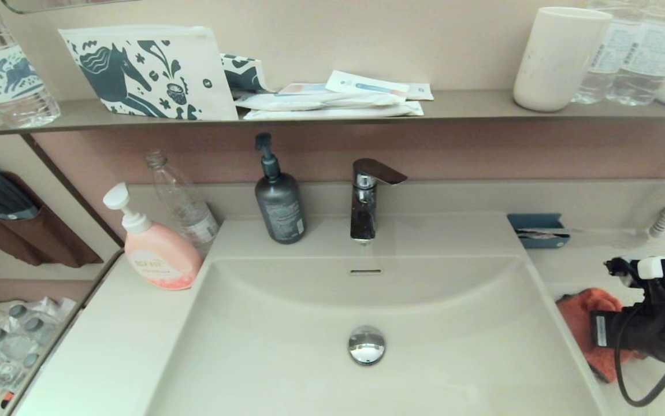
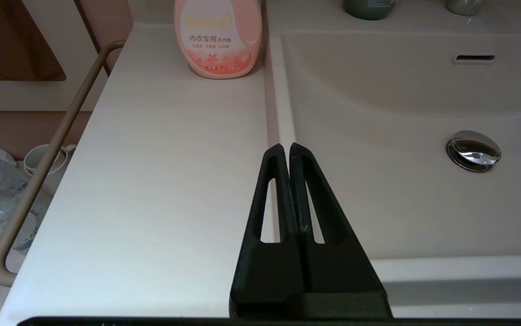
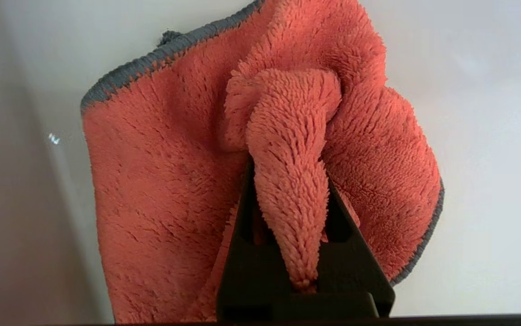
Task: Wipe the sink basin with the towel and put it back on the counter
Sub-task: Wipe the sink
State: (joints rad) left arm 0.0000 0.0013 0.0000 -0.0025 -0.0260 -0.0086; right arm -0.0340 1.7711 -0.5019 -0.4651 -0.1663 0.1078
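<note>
The orange-red towel (image 1: 583, 315) with dark grey edging lies bunched on the off-white counter (image 1: 586, 271), just right of the sink basin (image 1: 453, 358). My right gripper (image 3: 287, 176) is shut on a raised fold of the towel (image 3: 151, 181); the fold fills the gap between the black fingers. In the head view its wrist (image 1: 656, 323) covers part of the cloth. The basin holds only its chrome drain plug (image 1: 366, 345) and overflow slot (image 1: 365, 271). My left gripper (image 2: 285, 147) is shut on nothing, parked over the basin's front left rim, outside the head view.
Behind the basin stand a faucet (image 1: 367, 199) and a dark soap dispenser (image 1: 279, 202). A pink pump bottle (image 1: 156, 248) and a clear bottle (image 1: 185, 202) are on the left counter. A blue tray (image 1: 537, 230) sits at the back right. A rail (image 2: 38, 172) edges the left counter.
</note>
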